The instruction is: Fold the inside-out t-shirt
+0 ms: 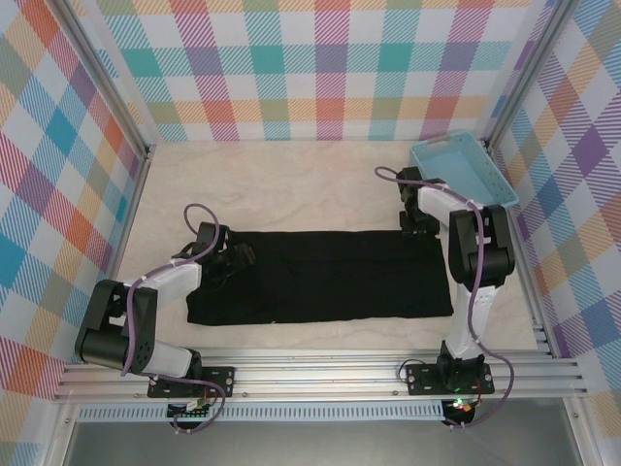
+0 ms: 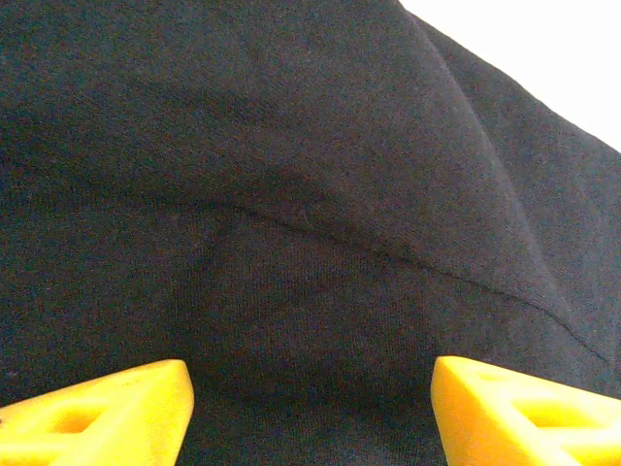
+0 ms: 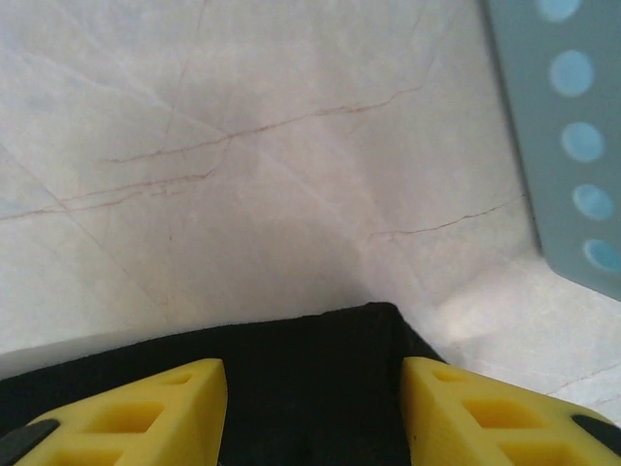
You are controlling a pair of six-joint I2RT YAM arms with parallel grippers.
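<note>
Shirt (image 1: pixel 320 275) lies flat across the counter (image 1: pixel 291 184), soft and light, will sag and drag. We see left tool (image 2: pixel 310 388) spread apart over its left end, right tool (image 3: pixel 312 408) spread astride the far right corner, probably not touching cloth. We'd pinch both far corners

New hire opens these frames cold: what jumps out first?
A black t-shirt lying as a long flat rectangle across mid-table, against loud plaid walls. The left gripper and right gripper sit at its opposite ends, jaws apart. A pale blue tray sits in the far right corner.
</note>
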